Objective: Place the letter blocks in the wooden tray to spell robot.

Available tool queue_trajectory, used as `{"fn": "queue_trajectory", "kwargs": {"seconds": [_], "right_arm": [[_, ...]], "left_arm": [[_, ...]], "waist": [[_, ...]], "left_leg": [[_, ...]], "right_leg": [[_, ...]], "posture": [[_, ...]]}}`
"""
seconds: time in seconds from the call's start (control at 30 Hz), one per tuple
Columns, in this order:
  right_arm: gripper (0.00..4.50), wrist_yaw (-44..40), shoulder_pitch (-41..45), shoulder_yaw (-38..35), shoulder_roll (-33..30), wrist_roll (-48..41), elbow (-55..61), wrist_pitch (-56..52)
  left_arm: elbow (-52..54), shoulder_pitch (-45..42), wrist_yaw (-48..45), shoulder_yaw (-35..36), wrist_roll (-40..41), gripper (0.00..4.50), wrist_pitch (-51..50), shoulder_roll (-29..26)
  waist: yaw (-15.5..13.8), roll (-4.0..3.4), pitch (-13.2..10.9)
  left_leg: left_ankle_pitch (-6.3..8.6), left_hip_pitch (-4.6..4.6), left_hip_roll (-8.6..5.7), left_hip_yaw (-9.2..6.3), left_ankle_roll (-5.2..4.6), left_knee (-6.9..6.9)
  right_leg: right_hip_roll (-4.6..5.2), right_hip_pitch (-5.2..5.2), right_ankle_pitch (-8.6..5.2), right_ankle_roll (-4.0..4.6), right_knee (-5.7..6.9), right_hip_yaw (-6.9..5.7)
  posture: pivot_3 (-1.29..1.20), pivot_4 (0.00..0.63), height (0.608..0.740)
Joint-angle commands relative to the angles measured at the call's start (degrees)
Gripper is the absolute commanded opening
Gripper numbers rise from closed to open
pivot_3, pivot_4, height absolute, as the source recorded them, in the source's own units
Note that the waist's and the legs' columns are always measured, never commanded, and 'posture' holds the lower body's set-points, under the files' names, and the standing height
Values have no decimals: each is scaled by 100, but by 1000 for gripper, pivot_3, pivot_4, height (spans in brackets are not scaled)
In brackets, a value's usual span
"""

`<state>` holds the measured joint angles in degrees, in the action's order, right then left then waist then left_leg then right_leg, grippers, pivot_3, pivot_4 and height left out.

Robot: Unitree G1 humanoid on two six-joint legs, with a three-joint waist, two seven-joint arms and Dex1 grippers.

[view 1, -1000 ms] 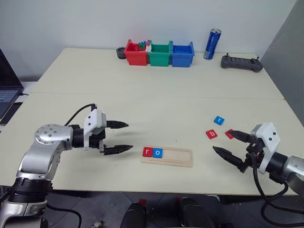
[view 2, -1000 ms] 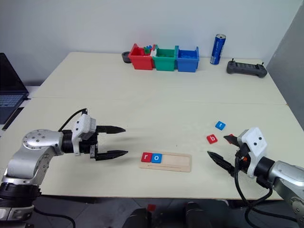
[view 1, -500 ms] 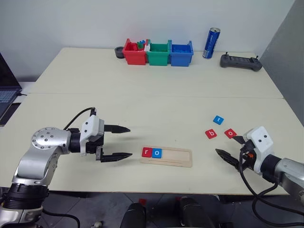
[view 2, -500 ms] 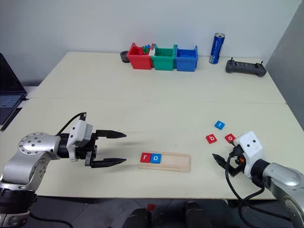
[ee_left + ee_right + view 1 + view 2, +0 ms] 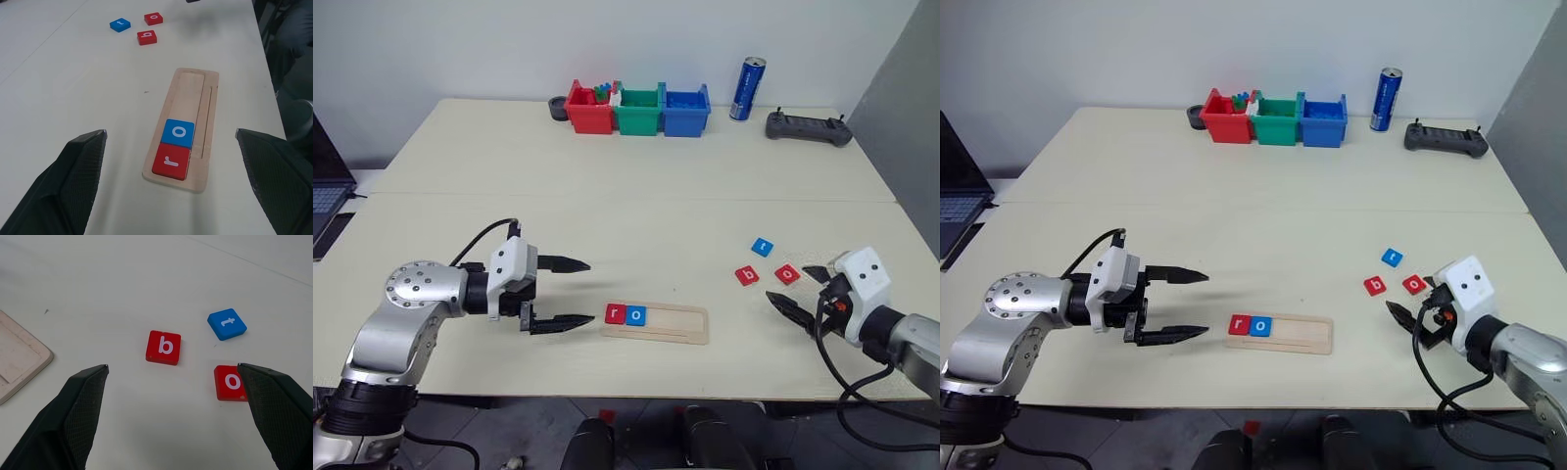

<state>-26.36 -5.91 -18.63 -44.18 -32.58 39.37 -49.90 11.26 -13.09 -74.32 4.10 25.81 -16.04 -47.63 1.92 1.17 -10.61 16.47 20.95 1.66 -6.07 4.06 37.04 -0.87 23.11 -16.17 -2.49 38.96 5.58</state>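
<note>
Wooden tray point(image 5: 657, 323) near the front edge of the counter point(image 5: 636, 211), red r point(image 5: 616, 313) and blue o point(image 5: 638, 315) already seated at its left end, so three slots open to the right. Red b point(image 5: 747, 276), red o point(image 5: 787, 274) and blue t point(image 5: 763, 247) loose, well right of it. Right hand point(image 5: 804, 290) spread wide, empty, just beside red o, probably lined up for a pick. Left hand point(image 5: 570, 292) wide too, empty, hovering left of the tray.
</note>
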Motion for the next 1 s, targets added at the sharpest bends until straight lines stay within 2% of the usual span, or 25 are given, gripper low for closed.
{"fn": "queue_trajectory", "kwargs": {"seconds": [0.03, 0.27, 0.7, 1.0], "right_arm": [[4500, -47, 26, -100, -107, 97, 69, 60], [4500, -37, -91, -236, -102, 41, 249, -101], [4500, 590, -131, -711, 211, -209, 652, -1253], [4500, 547, 49, -546, 164, -134, 606, -1126]], "left_arm": [[244, -68, 73, -15, 106, 4473, -31, 11], [60, -149, 2, -87, 87, 4473, 106, 90], [-539, -547, -386, -307, -23, 4473, 433, 126], [-103, -587, -236, -351, 115, 4473, 82, 105]], "waist": [[-1, 0, 0], [-3, 0, 0], [5, 0, 0], [3, 0, 0]], "left_leg": [[0, 0, 0, 0, 0, 0], [0, 1, 0, 1, 0, 0], [0, 1, 0, 1, 0, -1], [0, 2, 0, 0, 0, -1]], "right_leg": [[0, 0, 0, 0, 0, 0], [0, 0, 0, 1, 0, 0], [-1, 1, 1, 3, 0, 0], [-1, 1, 1, 1, 0, 0]], "posture": [[0, 150, 740], [0, 150, 740], [0, 150, 740], [0, 150, 740]]}}
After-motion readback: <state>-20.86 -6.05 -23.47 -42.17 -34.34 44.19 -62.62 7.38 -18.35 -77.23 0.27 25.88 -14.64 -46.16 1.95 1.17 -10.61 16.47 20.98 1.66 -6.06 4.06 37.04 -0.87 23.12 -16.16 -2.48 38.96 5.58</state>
